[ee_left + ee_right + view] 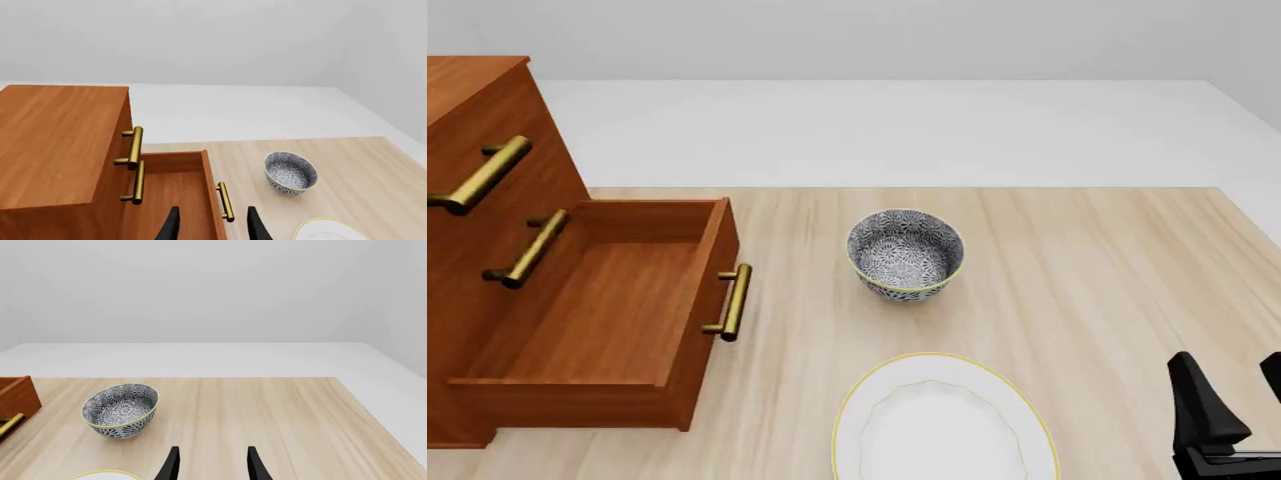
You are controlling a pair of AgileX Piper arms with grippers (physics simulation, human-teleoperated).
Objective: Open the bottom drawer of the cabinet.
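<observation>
The bottom drawer stands pulled out, its handle at 12 o'clock of the released left tool. The right tool, also spread, sits well apart at 3 o'clock

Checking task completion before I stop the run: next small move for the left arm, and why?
Probably lift the left gripper further away. The bottom drawer already stands pulled well out of the cabinet, and the open fingers hold nothing, well clear of its handle.

A pale light-wood table top with fine grain fills the lower frame. Behind it a plain white floor runs to a bare, evenly lit grey-white wall along the top.
</observation>
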